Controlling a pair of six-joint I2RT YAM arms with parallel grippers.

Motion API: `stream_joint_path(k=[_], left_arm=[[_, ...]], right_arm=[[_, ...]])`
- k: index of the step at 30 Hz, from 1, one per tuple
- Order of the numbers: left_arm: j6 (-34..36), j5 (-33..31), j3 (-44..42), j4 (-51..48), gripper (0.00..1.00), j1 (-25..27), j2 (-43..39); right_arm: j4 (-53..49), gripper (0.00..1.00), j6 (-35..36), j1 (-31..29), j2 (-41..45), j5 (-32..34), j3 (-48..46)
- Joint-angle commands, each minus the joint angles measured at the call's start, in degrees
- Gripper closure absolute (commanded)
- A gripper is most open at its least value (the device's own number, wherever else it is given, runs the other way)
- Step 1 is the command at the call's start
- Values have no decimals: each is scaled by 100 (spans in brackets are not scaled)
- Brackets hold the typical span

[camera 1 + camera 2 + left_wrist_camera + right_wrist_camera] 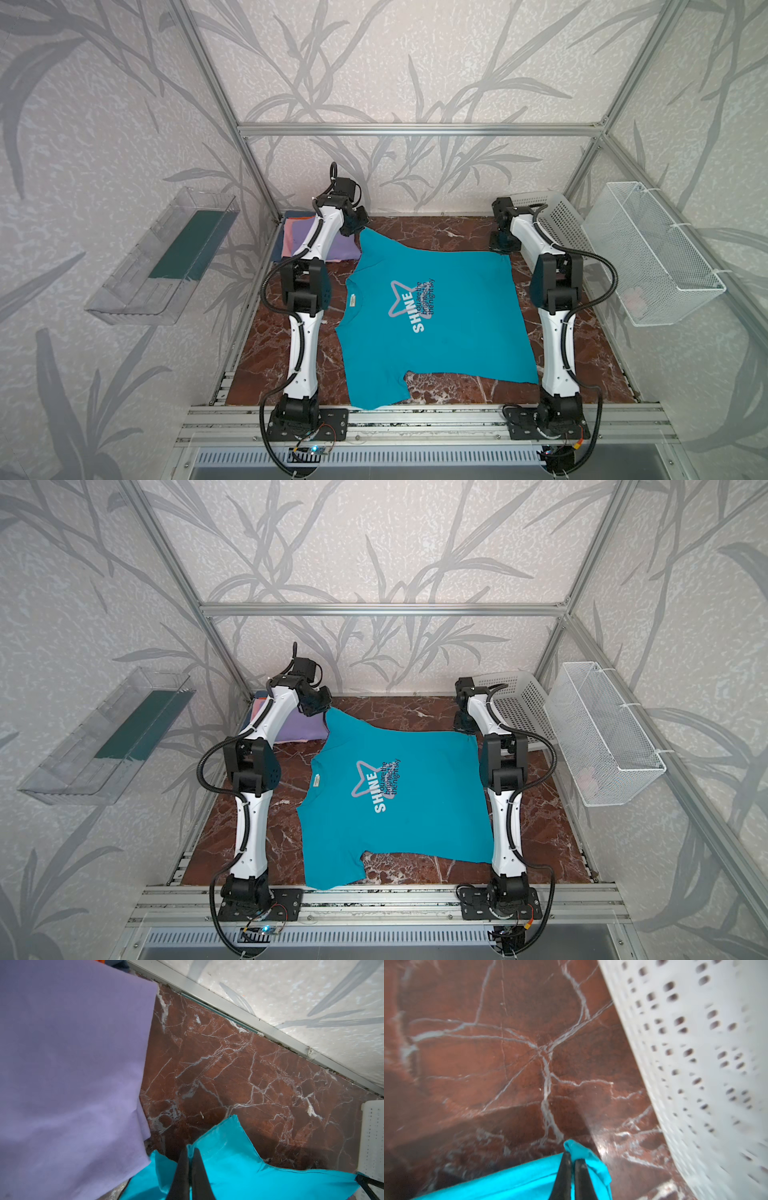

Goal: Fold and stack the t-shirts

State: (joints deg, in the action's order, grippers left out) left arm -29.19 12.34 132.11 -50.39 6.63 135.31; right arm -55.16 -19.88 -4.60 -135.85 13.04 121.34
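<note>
The table is carrying the teal t-shirt, spread print-up. The folded lilac t-shirt is sitting just beside its far sleeve. The left hand is pinching that sleeve; the right hand is pinching its far hem corner.

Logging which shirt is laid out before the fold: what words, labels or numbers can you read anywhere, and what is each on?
"SHINE": white lettering on the chest of the teal t-shirt.
"YOU are the brightest in the night sky": small dark lettering beside it, in three lines, only just legible.
Neck label: too small to read.
No other text is visible in any view.
</note>
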Motion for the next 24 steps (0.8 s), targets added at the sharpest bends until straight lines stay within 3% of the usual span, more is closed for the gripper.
stream_joint_path(k=[1, 14, 24], left_arm=[[-101, 67, -599, 156, 100, -31, -654], [-369, -197, -4067, 1275, 100, -36, -2685], [-487, -313, -5766, 1548, 100, -34, -3568]], right_arm=[[357, 100, -89, 47, 646, 81, -559], [1564, 100, -447, 47, 2278, -303, -3457], [2030, 100, -521, 47, 2999, -319, -4853]])
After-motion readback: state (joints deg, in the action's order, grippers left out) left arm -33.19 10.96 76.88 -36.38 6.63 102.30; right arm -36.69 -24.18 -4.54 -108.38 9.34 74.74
